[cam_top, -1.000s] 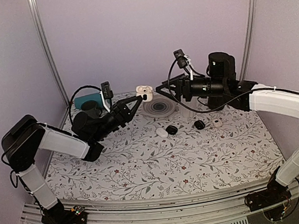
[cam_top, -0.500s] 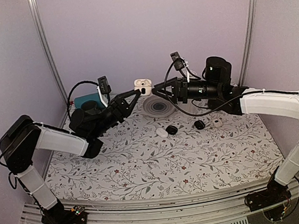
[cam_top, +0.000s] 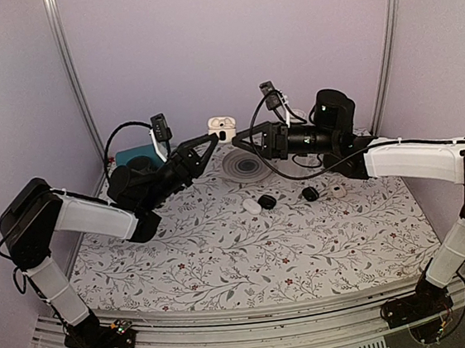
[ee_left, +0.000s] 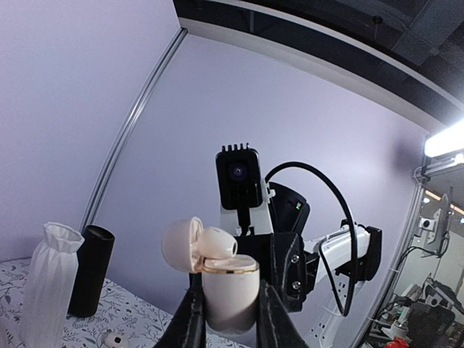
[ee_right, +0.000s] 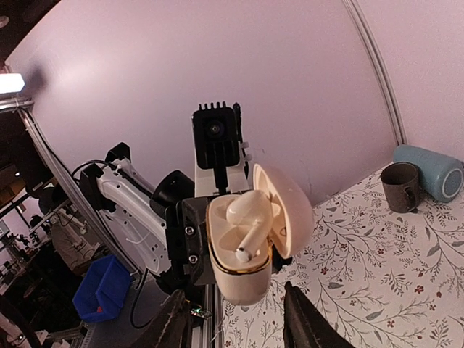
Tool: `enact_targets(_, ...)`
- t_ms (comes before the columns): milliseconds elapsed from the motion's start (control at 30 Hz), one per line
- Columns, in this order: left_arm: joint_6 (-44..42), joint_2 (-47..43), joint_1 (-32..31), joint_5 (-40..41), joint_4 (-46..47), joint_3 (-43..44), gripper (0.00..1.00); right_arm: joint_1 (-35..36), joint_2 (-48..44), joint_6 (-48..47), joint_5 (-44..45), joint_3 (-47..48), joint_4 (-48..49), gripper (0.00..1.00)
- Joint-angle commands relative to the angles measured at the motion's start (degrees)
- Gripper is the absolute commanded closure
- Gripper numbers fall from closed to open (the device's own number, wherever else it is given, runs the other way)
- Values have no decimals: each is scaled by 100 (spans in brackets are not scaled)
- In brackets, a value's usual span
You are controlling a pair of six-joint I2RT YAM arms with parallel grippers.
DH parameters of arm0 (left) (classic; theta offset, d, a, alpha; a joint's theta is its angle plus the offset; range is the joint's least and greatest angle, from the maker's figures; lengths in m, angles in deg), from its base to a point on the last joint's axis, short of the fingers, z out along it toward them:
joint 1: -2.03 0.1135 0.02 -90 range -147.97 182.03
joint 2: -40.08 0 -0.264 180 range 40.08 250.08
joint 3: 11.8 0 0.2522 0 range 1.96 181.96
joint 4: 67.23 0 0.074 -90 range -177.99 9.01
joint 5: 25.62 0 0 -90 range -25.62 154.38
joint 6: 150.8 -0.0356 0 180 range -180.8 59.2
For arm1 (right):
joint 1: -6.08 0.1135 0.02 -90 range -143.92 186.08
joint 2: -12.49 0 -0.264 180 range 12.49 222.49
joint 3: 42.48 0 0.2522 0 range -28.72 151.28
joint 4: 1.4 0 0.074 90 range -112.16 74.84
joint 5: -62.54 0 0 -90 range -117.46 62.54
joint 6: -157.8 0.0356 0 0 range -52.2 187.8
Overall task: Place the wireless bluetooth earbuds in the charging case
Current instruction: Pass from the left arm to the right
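My left gripper (cam_top: pixel 211 145) is shut on the white charging case (cam_top: pixel 222 129) and holds it upright in the air above the back of the table. In the left wrist view the case (ee_left: pixel 229 293) sits between my fingers with its lid (ee_left: pixel 180 245) flipped open. One white earbud (ee_left: pixel 218 243) lies across the top of the case, its stem sticking out (ee_right: pixel 252 219). My right gripper (cam_top: pixel 240 137) faces the case (ee_right: pixel 243 272) closely, open, with its fingers (ee_right: pixel 172 325) spread to either side and below. A small white piece (cam_top: pixel 338 189) lies on the table; I cannot tell if it is the second earbud.
Two black pods (cam_top: pixel 267 201) (cam_top: pixel 309 192) and a plain white oval pod (cam_top: pixel 253 207) lie mid-table. A ringed round coaster (cam_top: pixel 248 166) lies under the grippers. A dark mug (cam_top: pixel 140 164) and a blue cylinder (cam_top: pixel 129 156) stand back left. A white crumpled vase (ee_left: pixel 49 290) and a black cylinder (ee_left: pixel 90 279) stand at the back.
My left gripper has lifted the case higher. My right gripper has moved left and closed in on the case until the two nearly meet.
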Motion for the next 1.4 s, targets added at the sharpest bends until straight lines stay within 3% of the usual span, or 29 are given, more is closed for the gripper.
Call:
enact_targets(0, 40, 66, -46, -52, 1682, 168, 100, 30, 100, 110, -101, 304, 373, 58)
enact_targets(567, 77, 118, -101, -138, 1677, 217, 100, 53, 181, 47, -184, 458, 337, 67)
enact_targets(1000, 84, 130, -124, -182, 1682, 185, 100, 77, 191, -61, -222, 534, 205, 91)
enact_targets(1167, 33, 101, -119, -193, 1623, 124, 100, 73, 176, -125, -191, 534, 161, 95)
enact_targets(1367, -107, -12, -82, -193, 1490, -50, 78, 75, 121, -192, -144, 508, 122, 96)
